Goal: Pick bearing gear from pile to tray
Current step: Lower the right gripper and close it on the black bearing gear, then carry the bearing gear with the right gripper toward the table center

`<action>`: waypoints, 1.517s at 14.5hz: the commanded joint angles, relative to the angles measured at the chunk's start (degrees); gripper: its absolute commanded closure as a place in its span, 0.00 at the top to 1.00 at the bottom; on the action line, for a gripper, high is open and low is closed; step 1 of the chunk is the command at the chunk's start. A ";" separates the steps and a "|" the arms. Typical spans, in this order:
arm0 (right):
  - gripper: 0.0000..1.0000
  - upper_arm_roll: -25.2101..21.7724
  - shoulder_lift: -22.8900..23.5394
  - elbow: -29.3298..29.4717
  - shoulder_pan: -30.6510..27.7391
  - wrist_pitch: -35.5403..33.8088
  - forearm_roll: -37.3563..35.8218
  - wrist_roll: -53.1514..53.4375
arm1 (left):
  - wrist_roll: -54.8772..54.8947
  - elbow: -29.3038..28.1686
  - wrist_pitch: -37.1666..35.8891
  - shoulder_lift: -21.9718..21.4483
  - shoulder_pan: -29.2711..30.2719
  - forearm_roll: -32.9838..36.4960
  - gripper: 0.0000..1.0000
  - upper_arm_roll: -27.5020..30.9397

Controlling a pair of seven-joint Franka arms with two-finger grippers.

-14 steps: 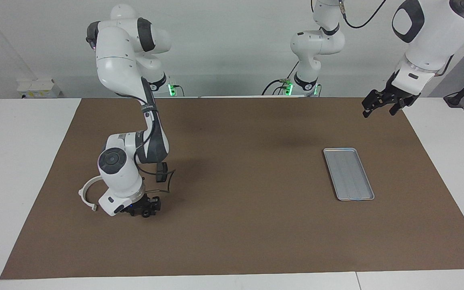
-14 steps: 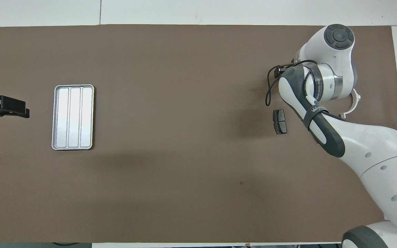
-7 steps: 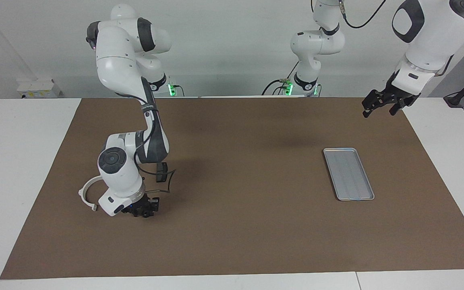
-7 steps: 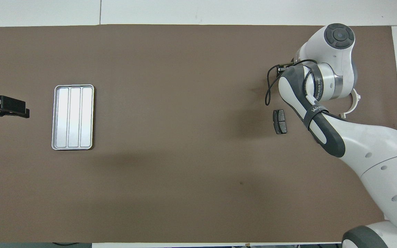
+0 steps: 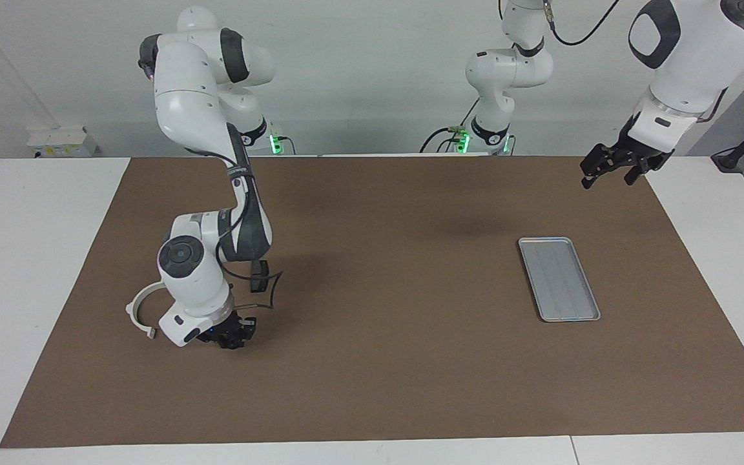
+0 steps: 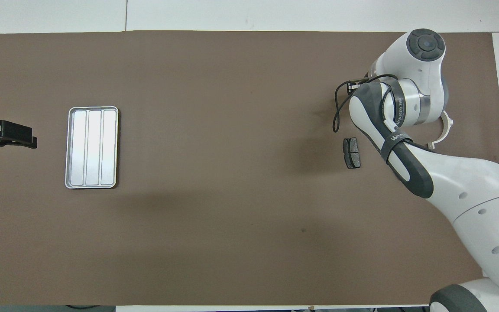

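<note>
The pile lies at the right arm's end of the brown mat. It shows a white half-ring bracket [image 5: 138,309] [image 6: 448,128] and one dark grey brake pad [image 5: 258,276] [image 6: 351,152]. The small black rings and any bearing gear are hidden by the arm. My right gripper [image 5: 230,336] is down low at the pile beside the bracket. In the overhead view the arm's wrist covers it. The silver tray [image 5: 558,278] [image 6: 92,147] lies flat and empty toward the left arm's end. My left gripper [image 5: 609,175] [image 6: 7,135] waits open, raised beside the tray.
A black cable [image 5: 270,289] [image 6: 337,113] loops off the right arm's wrist over the mat by the brake pad. The brown mat [image 5: 398,361] covers most of the white table.
My right gripper has shifted slightly at the pile, staying low. The left arm, tray and brake pad have not moved.
</note>
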 commanded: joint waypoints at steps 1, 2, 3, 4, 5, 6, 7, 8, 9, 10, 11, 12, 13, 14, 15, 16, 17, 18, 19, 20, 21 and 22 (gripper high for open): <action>0.12 0.32 0.82 0.51 -0.57 -0.37 -1.48 0.49 | 0.14 -0.58 0.21 -0.76 -0.42 0.69 1.00 0.21; 0.08 0.32 0.82 0.69 -0.48 -0.45 -1.56 0.49 | 0.14 -0.58 0.21 -0.76 -0.42 0.69 1.00 0.21; 0.04 0.23 0.73 0.78 -0.48 -0.72 -1.57 0.40 | 0.14 -0.58 0.30 -0.76 -0.42 0.69 1.00 0.21; 0.01 0.23 0.47 0.86 -0.40 -1.33 -1.57 0.40 | 0.14 -0.58 0.21 -0.76 -0.42 0.69 1.00 0.21; 0.01 0.23 -0.06 0.95 -0.39 -2.90 -1.39 0.40 | 0.14 -0.58 0.21 -0.76 -0.42 0.69 1.00 0.21; 0.00 0.23 -0.93 1.13 -0.22 -6.57 -1.30 0.40 | 0.14 -0.58 0.21 -0.76 -0.42 0.69 1.00 0.21; 0.00 0.23 -1.81 3.30 0.13 -10.61 -1.04 0.40 | 0.14 -0.58 0.21 -0.76 -0.42 0.69 1.00 0.21; 0.00 0.32 -1.99 7.07 0.22 -15.09 -0.69 0.49 | 0.14 -0.58 0.21 -0.76 -0.42 0.69 1.00 0.21; 0.00 0.40 -2.08 10.15 0.31 -19.74 -0.69 0.49 | 0.14 -0.58 0.21 -0.76 -0.42 0.69 1.00 0.21; 0.00 1.45 -2.17 13.05 0.31 -23.27 -0.69 0.84 | 0.14 -0.58 0.21 -0.76 -0.42 0.69 1.00 0.21; 0.00 2.94 -2.35 15.08 0.31 -25.92 -0.86 1.19 | 0.14 -0.58 0.21 -0.76 -0.42 0.69 1.00 0.21; 0.00 3.65 -2.78 15.97 0.31 -27.60 -0.86 1.63 | 0.14 -0.58 0.21 -0.76 -0.42 0.69 1.00 0.21; 0.00 3.92 -3.22 16.24 0.40 -28.22 -0.78 3.11 | 0.14 -0.58 0.21 -0.76 -0.42 0.69 1.00 0.21; 0.00 4.36 -4.01 16.25 1.09 -28.84 -0.77 4.87 | 0.14 -0.58 0.21 -0.76 -0.42 0.69 1.00 0.21; 0.00 4.80 -4.45 16.25 2.67 -29.71 -0.86 6.97 | 0.14 -0.58 0.21 -0.76 -0.42 0.69 1.00 0.21; 0.00 4.71 -4.98 16.33 4.25 -30.33 -0.95 9.60 | 0.14 -0.58 0.21 -0.76 -0.42 0.69 1.00 0.21; 0.00 4.71 -5.77 16.33 6.09 -30.51 -0.95 12.33 | 0.14 -0.58 0.21 -0.76 -0.42 0.69 1.00 0.21; 0.00 4.62 -6.30 16.33 7.85 -30.60 -1.04 15.49 | 0.14 -0.58 0.21 -0.76 -0.42 0.69 1.00 0.21; 0.00 4.62 -6.39 16.33 9.43 -30.69 -1.13 18.04 | 0.14 -0.58 0.21 -0.76 -0.42 0.69 1.00 0.21; 0.00 4.54 -6.48 16.33 11.10 -30.78 -1.21 20.77 | 0.14 -0.58 0.21 -0.76 -0.42 0.69 1.00 0.21; 0.00 4.54 -6.48 16.33 12.77 -30.69 -1.48 23.75 | 0.14 -0.58 0.21 -0.76 -0.42 0.69 1.00 0.30; 0.00 4.54 -6.48 16.33 14.36 -30.78 -1.56 26.57 | 0.14 -0.58 0.21 -0.76 -0.42 0.69 1.00 0.21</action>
